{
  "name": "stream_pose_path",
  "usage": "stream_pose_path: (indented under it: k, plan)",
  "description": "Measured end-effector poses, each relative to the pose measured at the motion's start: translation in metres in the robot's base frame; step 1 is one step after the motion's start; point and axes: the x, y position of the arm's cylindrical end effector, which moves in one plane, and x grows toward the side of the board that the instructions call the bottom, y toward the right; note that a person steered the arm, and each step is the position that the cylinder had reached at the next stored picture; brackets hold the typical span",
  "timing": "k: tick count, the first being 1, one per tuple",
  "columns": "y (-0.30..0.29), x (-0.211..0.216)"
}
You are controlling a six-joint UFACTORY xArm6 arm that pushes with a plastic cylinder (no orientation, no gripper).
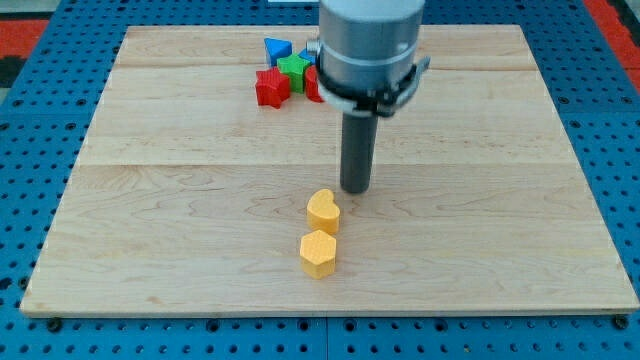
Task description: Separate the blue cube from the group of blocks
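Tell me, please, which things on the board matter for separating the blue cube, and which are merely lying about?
For the job:
- blue block, top of the cluster
- its neighbours: green block, red block
- my tip, well below the cluster

Lying about:
- yellow heart block
- yellow hexagon block
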Motion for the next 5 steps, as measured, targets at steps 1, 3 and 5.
stream_pose_path:
  k: [1,3,5]
  plan:
    - [0.076,-0.014]
    - [0.090,-0.174]
    - [-0.043,-0.259]
